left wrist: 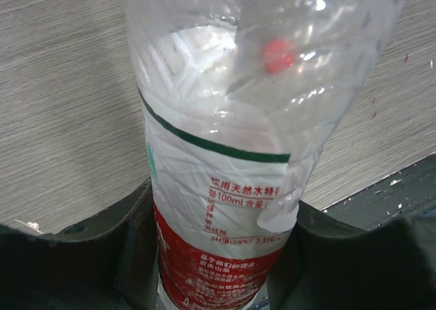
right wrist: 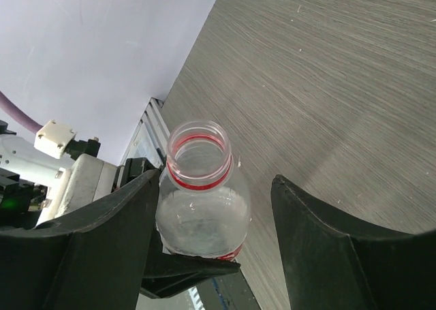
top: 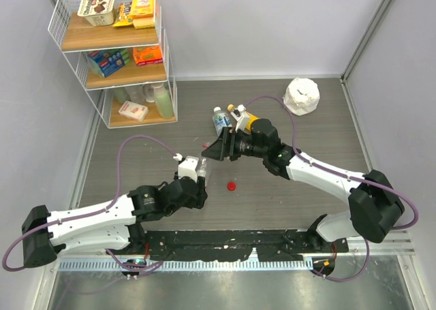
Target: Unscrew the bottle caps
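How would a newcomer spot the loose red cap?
On the grey table, look just right of the left end effector clamping the red-label bottle. The red cap lies there alone, a small flat disc; the other caps sit on bottles farther back.

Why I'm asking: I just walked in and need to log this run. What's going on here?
The left gripper is shut on the clear red-label bottle. The bottle's neck is open, and the red cap lies on the table nearby. The right gripper is open, with its fingers on either side of that neck. The blue-white label bottle and the yellow-orange bottle sit further back, seemingly still capped.
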`<state>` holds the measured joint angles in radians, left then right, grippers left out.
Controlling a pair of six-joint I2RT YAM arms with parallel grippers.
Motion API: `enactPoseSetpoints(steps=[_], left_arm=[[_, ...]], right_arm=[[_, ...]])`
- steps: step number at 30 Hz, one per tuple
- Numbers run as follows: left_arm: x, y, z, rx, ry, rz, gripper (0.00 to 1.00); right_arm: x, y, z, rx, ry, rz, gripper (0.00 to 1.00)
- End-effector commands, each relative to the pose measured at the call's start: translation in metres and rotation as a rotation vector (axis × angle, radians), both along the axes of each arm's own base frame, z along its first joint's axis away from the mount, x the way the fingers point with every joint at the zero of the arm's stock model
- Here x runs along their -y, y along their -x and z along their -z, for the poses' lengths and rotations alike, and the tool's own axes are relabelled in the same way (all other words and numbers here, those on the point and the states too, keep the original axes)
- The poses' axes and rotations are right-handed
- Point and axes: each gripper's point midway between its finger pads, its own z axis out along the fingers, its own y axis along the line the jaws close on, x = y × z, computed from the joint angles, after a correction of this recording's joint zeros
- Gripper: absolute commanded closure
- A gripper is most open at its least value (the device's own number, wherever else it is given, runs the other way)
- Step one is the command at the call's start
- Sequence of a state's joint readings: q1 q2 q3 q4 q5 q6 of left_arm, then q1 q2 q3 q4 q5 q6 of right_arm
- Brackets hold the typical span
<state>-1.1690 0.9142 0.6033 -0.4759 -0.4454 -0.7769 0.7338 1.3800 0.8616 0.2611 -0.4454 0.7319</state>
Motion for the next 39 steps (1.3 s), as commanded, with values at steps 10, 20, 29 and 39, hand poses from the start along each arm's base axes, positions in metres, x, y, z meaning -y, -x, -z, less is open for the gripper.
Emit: enactPoseSetpoints(steps=[10, 20, 29, 39], left_arm=[[0.016, -0.004, -0.015, 0.022, 0.079, 0.017, 1.0], [0.02, -0.001, -0.009, 0.004, 0.102, 0.023, 1.0], [0.02, 0.001, -0.01, 0.003, 0.113, 0.023, 1.0], [0.01, -0.003, -0.007, 0.011, 0.094, -0.031, 0.8]], right_arm=[[-0.01, -0.011, -0.007, -0.012, -0.03, 0.032, 0.32], [-0.007, -0.014, -0.014, 0.006, -0.049, 0.058, 0.33], [-0.008, -0.015, -0.012, 0.004, -0.047, 0.061, 0.67], [0.002, -0.019, -0.013, 0.066, 0.014, 0.09, 0.98]])
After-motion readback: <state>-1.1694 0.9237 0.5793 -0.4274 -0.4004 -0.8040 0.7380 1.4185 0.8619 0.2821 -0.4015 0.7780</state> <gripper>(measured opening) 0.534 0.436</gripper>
